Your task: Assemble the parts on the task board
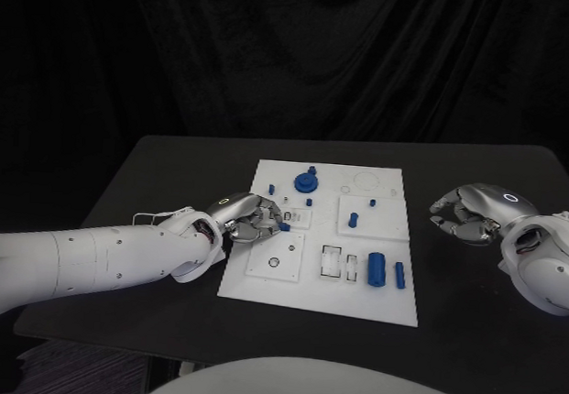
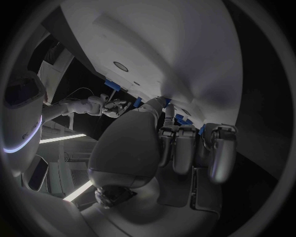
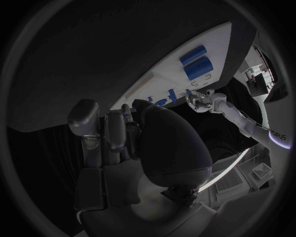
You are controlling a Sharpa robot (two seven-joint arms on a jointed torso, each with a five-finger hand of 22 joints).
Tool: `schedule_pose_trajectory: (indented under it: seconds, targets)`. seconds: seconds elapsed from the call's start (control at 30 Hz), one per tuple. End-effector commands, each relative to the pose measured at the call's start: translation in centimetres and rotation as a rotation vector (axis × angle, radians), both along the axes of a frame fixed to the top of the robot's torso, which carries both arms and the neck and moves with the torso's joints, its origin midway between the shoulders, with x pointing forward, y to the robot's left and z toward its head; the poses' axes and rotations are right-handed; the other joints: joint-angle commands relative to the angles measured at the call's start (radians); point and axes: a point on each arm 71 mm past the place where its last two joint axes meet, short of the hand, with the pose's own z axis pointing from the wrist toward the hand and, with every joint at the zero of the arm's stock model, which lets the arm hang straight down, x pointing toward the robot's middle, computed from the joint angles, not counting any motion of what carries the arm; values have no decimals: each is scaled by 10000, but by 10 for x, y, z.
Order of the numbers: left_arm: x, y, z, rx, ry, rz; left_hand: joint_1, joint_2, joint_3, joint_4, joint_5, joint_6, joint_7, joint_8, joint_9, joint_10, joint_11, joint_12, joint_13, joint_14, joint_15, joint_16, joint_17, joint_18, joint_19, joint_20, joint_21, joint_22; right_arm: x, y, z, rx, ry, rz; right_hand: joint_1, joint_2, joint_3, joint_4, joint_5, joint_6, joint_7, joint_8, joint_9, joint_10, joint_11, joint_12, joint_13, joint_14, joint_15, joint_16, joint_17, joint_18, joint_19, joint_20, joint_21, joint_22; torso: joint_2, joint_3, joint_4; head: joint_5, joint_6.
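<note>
My left hand (image 1: 246, 218) is curled at the board's (image 1: 356, 299) left edge, fingertips by a small blue part (image 1: 284, 225); whether it pinches it I cannot tell. My right hand (image 1: 466, 214), curled on nothing, sits farther off

Left hand (image 2: 185, 148) fingers curled beside the task board (image 2: 185, 54) — small blue parts (image 2: 112, 85) near, grip perhaps empty

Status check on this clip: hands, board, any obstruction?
Left hand at task board left edge, apparently pinching a blue part. Right hand curled, off board. Nothing blocking.
</note>
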Motion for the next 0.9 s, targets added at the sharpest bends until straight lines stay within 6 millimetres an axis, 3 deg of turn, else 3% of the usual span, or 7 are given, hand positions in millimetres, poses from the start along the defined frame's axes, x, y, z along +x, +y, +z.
schedule_pose_trajectory:
  seconds: [0.03,0.47,0.73,0.9]
  targets:
    - [-5,-4,-7,17,341,-209,28,94,-60,9,-29,-50,9,26,-39,1059,14,34,2611,1039,15,26,2634,-121,972,29,11,2610,-1,0,-1,-12,4,-17,-5,-37,20,31,10,36,-16,-3,12,-56,15,-38,707,388,38,-55,-13,-9,-28,13,-44,1075,-3,5,7,-5,0]
    - [-5,-5,-9,21,449,-352,92,14,-36,63,4,-824,120,-609,-641,1059,65,34,2611,1039,60,26,2634,-114,955,64,-15,2600,-1,1,-2,40,113,-57,7,-40,28,21,11,42,-13,-1,14,-62,20,-43,701,385,42,-65,-20,-8,-30,14,-58,1074,4,4,2,-7,0]
    - [-5,-8,-9,-26,441,-492,151,-14,-23,26,-14,-838,75,-653,-703,1059,40,34,2611,1039,52,26,2634,-111,948,62,-26,2596,-1,1,-3,49,153,-72,9,-40,29,20,12,43,-13,-1,14,-62,20,-43,701,385,42,-63,-19,-7,-30,14,-60,1074,6,0,10,-11,0]
    - [-5,-8,-10,-10,472,-500,178,5,-3,21,-6,-447,43,-545,-775,1059,3,34,2611,1039,20,26,2634,-113,953,35,-18,2599,-1,1,-3,45,168,-76,16,-40,33,14,14,44,-12,0,15,-63,22,-43,701,386,43,-53,-12,-7,-31,14,-65,1073,7,-4,10,-16,0]
